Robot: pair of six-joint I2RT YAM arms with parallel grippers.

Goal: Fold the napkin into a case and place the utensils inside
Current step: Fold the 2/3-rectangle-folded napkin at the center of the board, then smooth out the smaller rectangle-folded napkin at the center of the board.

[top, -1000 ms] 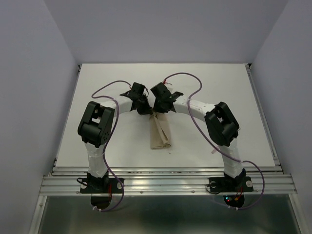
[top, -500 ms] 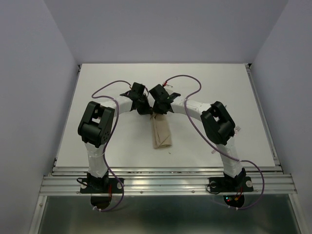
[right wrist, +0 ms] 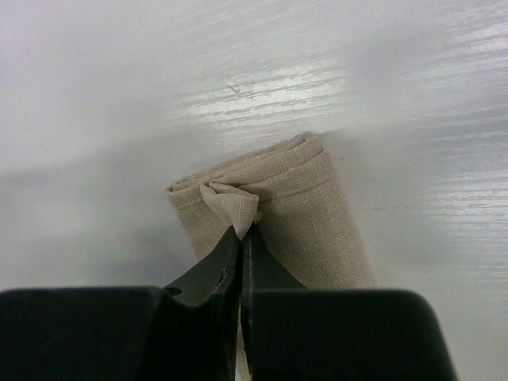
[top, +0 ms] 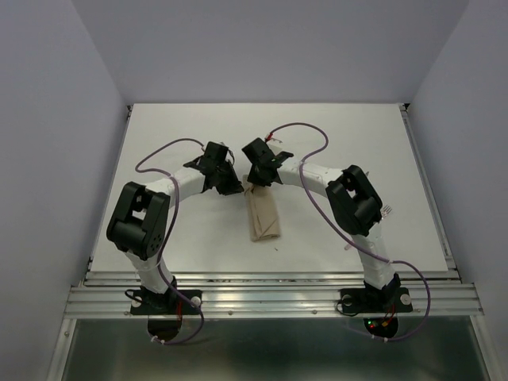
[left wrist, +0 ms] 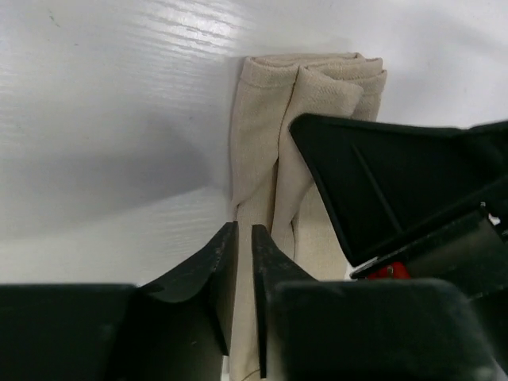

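The beige napkin (top: 263, 218) lies mid-table as a narrow oblong case of layered folds, also seen in the left wrist view (left wrist: 258, 119) and the right wrist view (right wrist: 317, 214). My right gripper (top: 256, 186) is at its far end, shut on a small pinched peak of cloth (right wrist: 238, 208). My left gripper (top: 233, 188) stands just left of that end, jaws a narrow gap apart (left wrist: 244, 232) with nothing clamped; cloth shows behind the gap. Fork tines (top: 386, 210) of the utensils peek out right of the right arm's elbow; the rest is hidden.
The right gripper's black body (left wrist: 397, 182) sits close on the left gripper's right side. Table rails (top: 270, 298) run along the near edge, and purple cables (top: 298, 125) loop over both arms.
The left arm has swung leftward and its jaws have parted slightly, off the napkin's far end. The right gripper keeps its pinch in place.
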